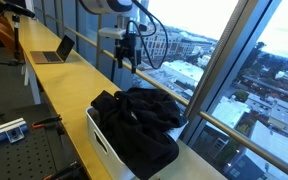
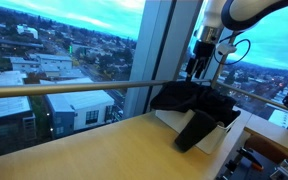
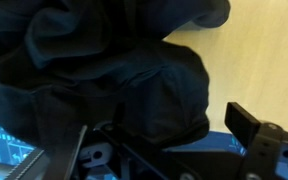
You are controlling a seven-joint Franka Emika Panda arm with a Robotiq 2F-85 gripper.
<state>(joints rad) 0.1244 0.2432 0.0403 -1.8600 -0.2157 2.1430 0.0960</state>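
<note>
Your gripper (image 1: 130,55) hangs wide open, holding nothing. It sits above the black clothing (image 1: 139,118) in the white bin (image 1: 100,138).

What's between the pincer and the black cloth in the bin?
Nothing visible. The pincer hangs open above the black cloth, which is heaped in the white bin. Only air separates them in both exterior views, and the wrist view looks straight onto the cloth.

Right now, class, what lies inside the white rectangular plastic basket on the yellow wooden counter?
A heap of black crumpled cloth fills the white basket and spills over its rim. Anything beneath the cloth is covered.
</note>
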